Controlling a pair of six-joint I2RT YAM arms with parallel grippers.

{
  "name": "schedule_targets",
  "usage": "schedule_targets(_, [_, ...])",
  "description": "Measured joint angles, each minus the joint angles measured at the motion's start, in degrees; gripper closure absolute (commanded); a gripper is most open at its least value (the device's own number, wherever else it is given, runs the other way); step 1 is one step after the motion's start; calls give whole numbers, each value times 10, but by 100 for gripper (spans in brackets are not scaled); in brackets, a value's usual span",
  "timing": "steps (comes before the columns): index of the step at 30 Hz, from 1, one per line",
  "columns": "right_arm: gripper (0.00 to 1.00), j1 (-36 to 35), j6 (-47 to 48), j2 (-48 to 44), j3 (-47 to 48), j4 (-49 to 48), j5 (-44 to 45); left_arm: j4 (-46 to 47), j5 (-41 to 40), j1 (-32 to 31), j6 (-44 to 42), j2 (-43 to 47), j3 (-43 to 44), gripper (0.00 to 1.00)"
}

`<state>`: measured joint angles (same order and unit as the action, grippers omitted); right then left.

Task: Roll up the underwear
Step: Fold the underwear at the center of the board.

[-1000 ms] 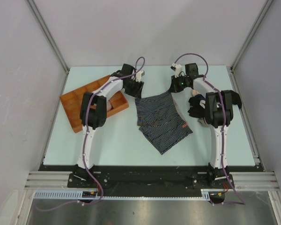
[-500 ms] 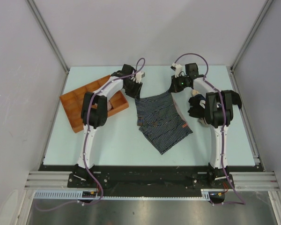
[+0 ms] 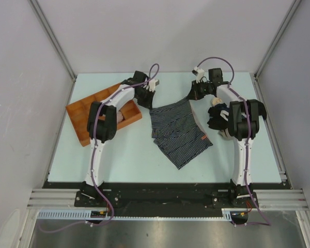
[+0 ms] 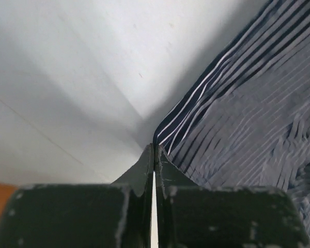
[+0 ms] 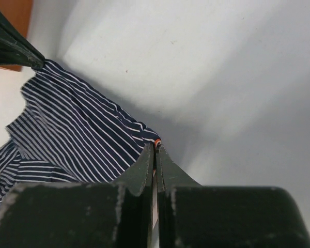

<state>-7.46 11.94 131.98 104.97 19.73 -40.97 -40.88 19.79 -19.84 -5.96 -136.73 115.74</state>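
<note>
The left gripper (image 4: 154, 151) has just been clenched on the upper-left corner of the striped underwear (image 3: 178, 132), centre frame; the upper-right corner is pinched by the right gripper (image 5: 155, 147). Rolling may begin.

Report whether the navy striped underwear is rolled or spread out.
Spread out, not rolled: the navy striped underwear lies open on the table, loosely creased; the left gripper and right gripper each pinch a far corner.

Soft cloth underwear (image 3: 178, 132), smooth matt table (image 3: 129, 157)
</note>
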Motion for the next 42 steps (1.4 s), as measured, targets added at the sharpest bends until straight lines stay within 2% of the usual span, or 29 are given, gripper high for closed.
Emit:
schedule_targets(5, [100, 28, -8, -5, -9, -21, -56, 33, 31, 0, 10, 90, -89, 100])
schedule_targets(12, [100, 60, -3, -76, -93, -35, -127, 106, 94, -10, 40, 257, -241, 100])
schedule_targets(18, [100, 70, 43, -151, -172, -20, -180, 146, 109, -57, 66, 332, -345, 100])
schedule_targets(22, [100, 75, 120, -193, -207, 44, -207, 162, 109, -94, 86, 364, -410, 100])
schedule_targets(30, [100, 108, 349, -223, -237, 240, -225, 195, 104, -132, 121, 436, -486, 100])
schedule_targets(35, [100, 123, 572, -223, -243, 393, -232, 218, 101, -157, 137, 458, -510, 100])
schedule_targets(37, [100, 125, 632, -223, -246, 436, -232, 229, 99, -174, 144, 458, -520, 100])
schedule_targets(42, [99, 129, 720, -225, -266, 487, -228, 257, 97, -213, 166, 458, -567, 99])
